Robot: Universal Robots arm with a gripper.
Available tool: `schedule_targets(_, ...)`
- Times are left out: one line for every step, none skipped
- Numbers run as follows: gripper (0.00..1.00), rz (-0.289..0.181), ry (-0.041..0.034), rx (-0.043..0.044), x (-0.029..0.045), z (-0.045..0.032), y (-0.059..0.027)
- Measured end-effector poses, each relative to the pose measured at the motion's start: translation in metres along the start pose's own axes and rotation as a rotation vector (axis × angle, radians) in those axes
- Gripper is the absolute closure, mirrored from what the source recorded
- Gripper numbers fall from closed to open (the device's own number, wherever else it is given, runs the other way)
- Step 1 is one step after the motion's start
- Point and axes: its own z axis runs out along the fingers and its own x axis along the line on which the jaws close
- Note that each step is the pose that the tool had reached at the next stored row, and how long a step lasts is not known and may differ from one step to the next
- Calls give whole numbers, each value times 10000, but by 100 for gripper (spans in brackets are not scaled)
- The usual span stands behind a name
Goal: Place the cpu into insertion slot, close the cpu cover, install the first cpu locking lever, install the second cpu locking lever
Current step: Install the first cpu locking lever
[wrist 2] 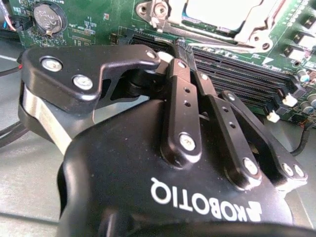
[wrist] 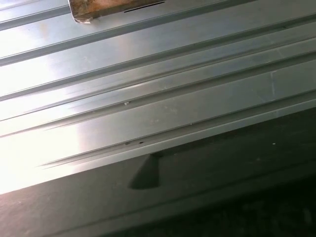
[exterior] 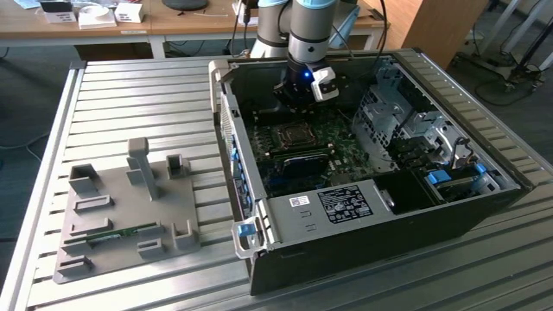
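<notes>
The computer case [exterior: 372, 249] lies open at the top, giving clear descent onto the motherboard [exterior: 344, 153]. Sideways room is bounded: the case side wall [exterior: 227, 120] on the exterior view's left, the drive cage [exterior: 393, 111] on the exterior view's right, the white-labelled grey box [exterior: 344, 203] at the near end. The gripper [exterior: 293, 103] occupies the far end. In the second wrist view, memory slots [wrist 2: 239, 75] run just beside the cpu cover [wrist 2: 249, 32].
</notes>
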Motion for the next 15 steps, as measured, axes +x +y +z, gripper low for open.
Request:
schedule_targets(89, 0, 0, 1, 0, 0, 0)
schedule_targets(89, -1, 1, 2, -1, 0, 2)
schedule_targets(89, -4, 0, 0, -4, 0, 3)
schedule_targets(89, -3, 0, 0, -7, 1, 4)
schedule_targets(89, -2, -1, 0, -7, 1, 4)
schedule_targets(89, -1, 0, 1, -7, 0, 4)
schedule_targets(89, -2, -1, 0, -7, 0, 4)
schedule_targets(89, -1, 0, 1, -7, 0, 4)
schedule_targets(89, -1, 0, 1, -7, 0, 4)
schedule_targets(89, -1, -1, 3, -7, 0, 4)
schedule_targets(89, -2, -3, 11, -8, 0, 4)
schedule_targets(89, -2, -4, 18, -10, 0, 3)
schedule_targets(89, -3, -5, 22, -15, 0, 0)
schedule_targets(89, -3, -7, 24, -20, 0, -3)
schedule_targets(89, -4, -8, 28, -25, 0, -6)
